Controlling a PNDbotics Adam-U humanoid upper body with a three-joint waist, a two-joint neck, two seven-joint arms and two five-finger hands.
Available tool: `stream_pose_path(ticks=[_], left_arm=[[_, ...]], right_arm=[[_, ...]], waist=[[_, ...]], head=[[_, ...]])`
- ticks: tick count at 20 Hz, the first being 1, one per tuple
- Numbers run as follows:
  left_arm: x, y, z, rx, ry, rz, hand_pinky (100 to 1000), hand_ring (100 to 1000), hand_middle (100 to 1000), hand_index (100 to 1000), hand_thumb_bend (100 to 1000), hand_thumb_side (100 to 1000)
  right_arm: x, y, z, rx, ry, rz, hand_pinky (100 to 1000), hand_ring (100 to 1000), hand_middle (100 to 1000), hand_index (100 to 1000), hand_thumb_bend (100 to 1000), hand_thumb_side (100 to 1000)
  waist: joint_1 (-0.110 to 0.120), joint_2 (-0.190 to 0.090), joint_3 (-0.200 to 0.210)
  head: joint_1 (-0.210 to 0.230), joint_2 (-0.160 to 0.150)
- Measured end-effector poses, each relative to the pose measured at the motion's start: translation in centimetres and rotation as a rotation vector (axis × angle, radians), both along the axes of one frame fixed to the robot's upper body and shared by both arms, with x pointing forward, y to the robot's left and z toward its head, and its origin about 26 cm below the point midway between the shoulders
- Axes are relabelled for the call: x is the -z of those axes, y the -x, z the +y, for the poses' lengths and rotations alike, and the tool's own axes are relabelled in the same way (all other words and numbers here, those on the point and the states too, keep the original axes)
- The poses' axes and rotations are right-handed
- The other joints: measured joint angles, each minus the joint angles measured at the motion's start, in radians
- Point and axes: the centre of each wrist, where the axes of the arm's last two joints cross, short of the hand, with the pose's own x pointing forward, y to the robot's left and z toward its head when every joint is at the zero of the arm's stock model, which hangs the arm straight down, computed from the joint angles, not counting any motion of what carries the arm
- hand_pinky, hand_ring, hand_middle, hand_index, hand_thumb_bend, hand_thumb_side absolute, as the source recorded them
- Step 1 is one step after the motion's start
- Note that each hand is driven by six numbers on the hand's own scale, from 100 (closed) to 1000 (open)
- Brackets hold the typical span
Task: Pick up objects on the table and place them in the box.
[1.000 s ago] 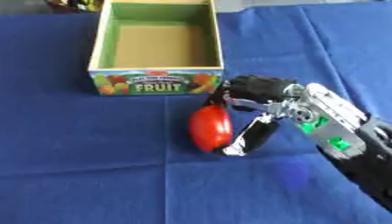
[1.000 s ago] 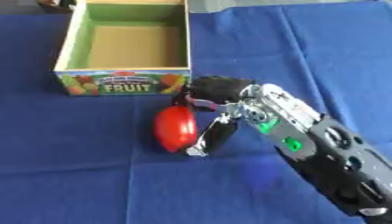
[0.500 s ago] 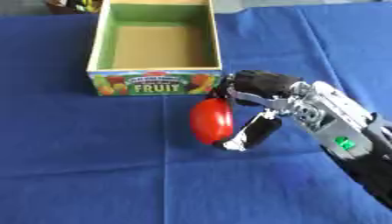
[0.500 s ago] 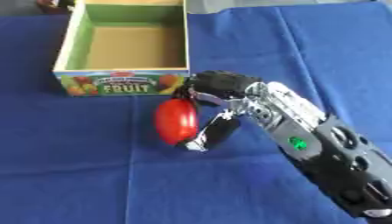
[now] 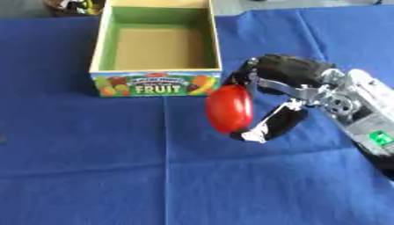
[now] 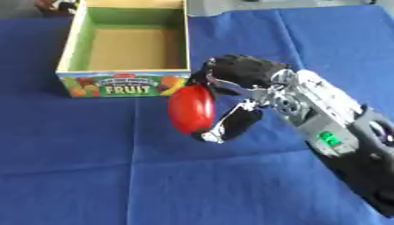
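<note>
Box stands at the far left of the scene on the blue cloth of the table, open at the top, its floor bare, its printed near wall reading FRUIT. Just to the right of that near wall's right corner, and a little nearer, hangs the red object, a smooth rounded fruit-like thing, pinched between the curled fingers and the thumb of the right hand. The fingers wrap its far side and the thumb presses from below and the near side. The arm runs off to the lower right. The left hand shows in neither view.

By my reading the step in hand is the carry: the pick is done, the red object looks lifted off the cloth, and the placing is not yet done. The next move calls for raising the object above the box's near wall, taking it left and far until it hangs over the open inside, then letting the fingers spread. The near right corner of the box is close, so a low path could knock the wall.

Against the frame a second ago, the red object sits closer to the box's near right corner and appears higher; the hand has followed with its grip unchanged, while the box has kept its place.
</note>
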Motion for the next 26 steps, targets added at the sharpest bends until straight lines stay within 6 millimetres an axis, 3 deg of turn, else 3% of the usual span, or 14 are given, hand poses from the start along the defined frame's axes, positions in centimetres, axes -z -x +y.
stream_pose_path(ticks=[9, 10, 11, 16, 26], left_arm=[[0.0, 0.0, 0.1, -0.002, -0.007, 0.001, 426, 572, 627, 792, 100, 1000], [0.0, 0.0, 0.1, -0.002, -0.009, 0.001, 426, 572, 627, 792, 100, 1000], [0.0, 0.0, 0.2, -0.002, -0.01, 0.001, 425, 572, 627, 792, 100, 1000], [0.0, 0.0, 0.2, -0.002, -0.011, 0.001, 425, 571, 628, 792, 100, 1000], [-0.4, -0.1, 0.2, 0.004, -0.026, -0.011, 425, 571, 629, 792, 100, 1000]], right_arm=[[-4.0, 1.0, -1.0, 0.0, -0.084, -0.094, 389, 537, 376, 443, 100, 414], [-4.3, 1.1, -1.1, 0.0, -0.09, -0.101, 388, 537, 378, 443, 100, 488], [-4.7, 1.2, -1.0, 0.0, -0.099, -0.109, 388, 537, 375, 442, 100, 412], [-6.5, 1.5, -1.0, 0.014, -0.147, -0.158, 383, 535, 370, 438, 100, 401], [-9.2, -1.1, -2.2, 0.113, -0.244, -0.227, 370, 534, 360, 431, 100, 384]], waist=[[-0.009, 0.0, 0.009], [-0.011, 0.0, 0.011], [-0.013, 0.001, 0.013], [-0.022, 0.013, 0.028], [-0.047, 0.045, 0.082]], head=[[0.002, 0.003], [0.002, 0.003], [0.002, 0.003], [0.001, 0.001], [-0.024, -0.016]])
